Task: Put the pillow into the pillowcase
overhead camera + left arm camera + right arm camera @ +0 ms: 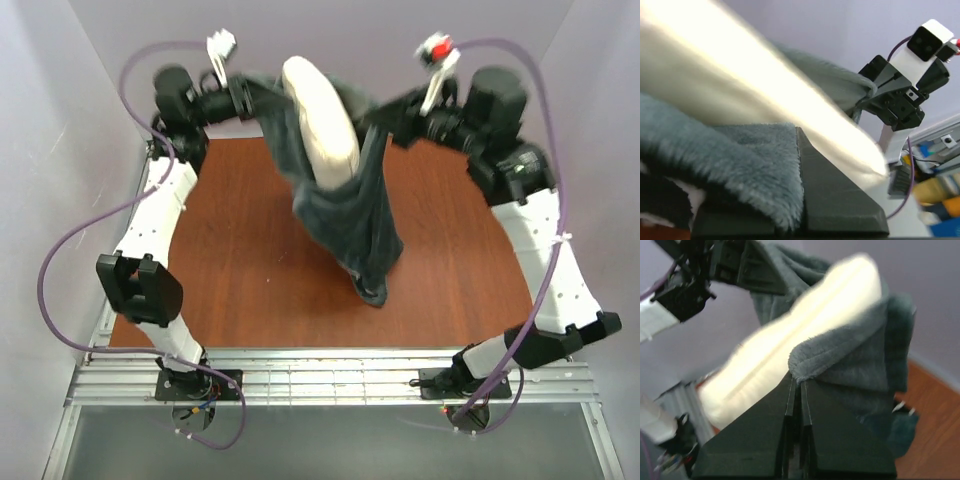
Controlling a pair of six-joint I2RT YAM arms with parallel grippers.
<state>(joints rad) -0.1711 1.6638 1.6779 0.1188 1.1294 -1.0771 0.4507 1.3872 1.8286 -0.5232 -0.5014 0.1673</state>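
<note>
A: end effector status?
B: left end effector (252,100) clamped on the pillowcase (350,220) rim at far left, right end effector (378,122) pinching the rim at far right.
A: pillow?
B: pillow (322,115) is half in the open mouth, top sticking out. Sack hangs over the table (230,250).

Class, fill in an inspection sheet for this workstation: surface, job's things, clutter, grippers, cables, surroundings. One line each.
Surface: red-brown wooden table, no marks seen.
Job's things: pillow sits partly inside the pillowcase, top sticking out of the opening; the pillowcase hangs lifted, lower end near the table.
Clutter: yellow, orange and blue items beyond the table's rail.
Grippers: left gripper and right gripper each shut on the pillowcase rim, on opposite sides.
Cables: purple cables loop along both arms, apart from the fabric.
Surroundings: pale walls; metal rail at the near edge.
</note>
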